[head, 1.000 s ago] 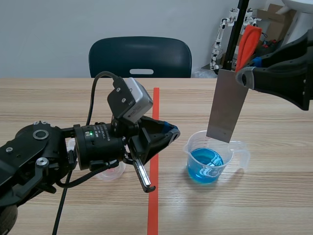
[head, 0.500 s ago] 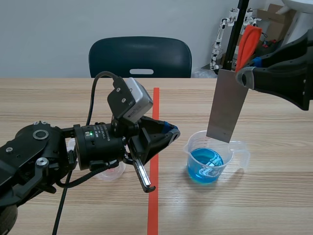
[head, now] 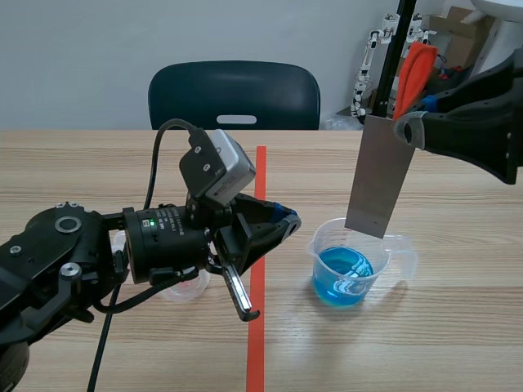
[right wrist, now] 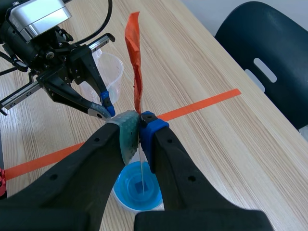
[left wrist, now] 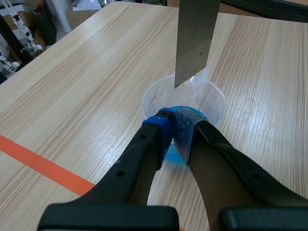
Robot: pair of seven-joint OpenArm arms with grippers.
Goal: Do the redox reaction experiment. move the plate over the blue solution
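1. Nothing moved in the last second: my right gripper (right wrist: 139, 126) stays clamped on the plate (head: 377, 175).
2. The plate hangs right over the blue solution (head: 341, 276), so this step seems done.
3. My left gripper (left wrist: 174, 129) is closed, empty.

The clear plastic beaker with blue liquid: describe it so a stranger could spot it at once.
On the light wooden table, look just right of the orange-red tape line, under the hanging grey metal plate. It is the clear spouted plastic beaker, the only vessel holding bright blue liquid.
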